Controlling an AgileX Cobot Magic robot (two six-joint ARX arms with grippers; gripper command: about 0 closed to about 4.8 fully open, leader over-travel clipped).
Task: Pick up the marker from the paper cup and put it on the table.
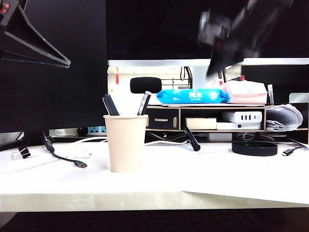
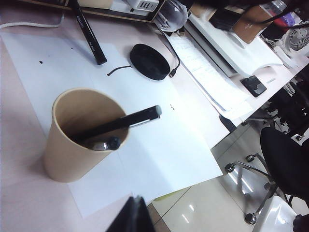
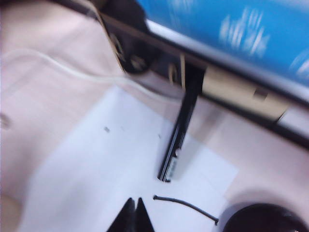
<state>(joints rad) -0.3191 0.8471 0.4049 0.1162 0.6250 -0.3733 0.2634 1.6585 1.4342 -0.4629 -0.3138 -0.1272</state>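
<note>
— Nearest, the plain beige paper cup [image 1: 125, 143] stands on the white table [image 1: 231, 179], two dark pens inside.
— And the slim black marker [image 1: 191, 138]?
— Out on the table by the shelf; its print is unreadable.
— Grippers?
— Right gripper [image 3: 133, 216] pinched empty, raised above; left gripper [image 2: 131, 216] near the cup, state unclear.

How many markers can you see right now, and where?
3: two stand in the paper cup, one at its left rim, one at its right; a third lies on the table behind.
</note>
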